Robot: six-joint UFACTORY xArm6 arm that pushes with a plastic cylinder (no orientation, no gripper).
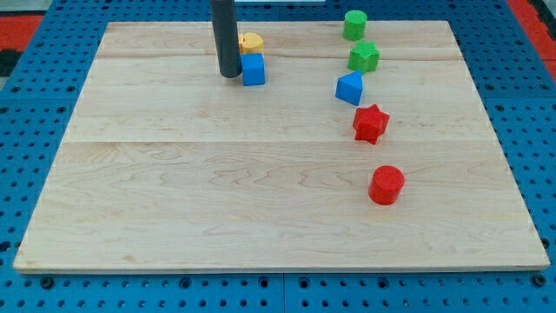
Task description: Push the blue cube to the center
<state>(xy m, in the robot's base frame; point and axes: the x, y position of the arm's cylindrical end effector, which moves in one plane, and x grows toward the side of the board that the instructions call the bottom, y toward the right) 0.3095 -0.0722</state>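
Your blue cube is sitting up near the view's top, a bit left of the middle of the wooden worktop, so it's well away from the centre right now. My tip is planted right against the cube's left side, touching or as good as touching, hard to call from this angle. There's no gripper on this rig, just the dark rod, so nothing to report about open or closed.

Tucked right behind the cube, toward the view's top, you've got a yellow block; its shape is partly hidden, so I can't name it for sure. It looks like it's touching the cube's back edge.

Over on the view's right, you'll see a loose line of blocks running downward: a green cylinder at the top, a green chunky polygon block just below it, then a blue wedge-like block, a red star, and a red cylinder lowest, a bit apart from the star.
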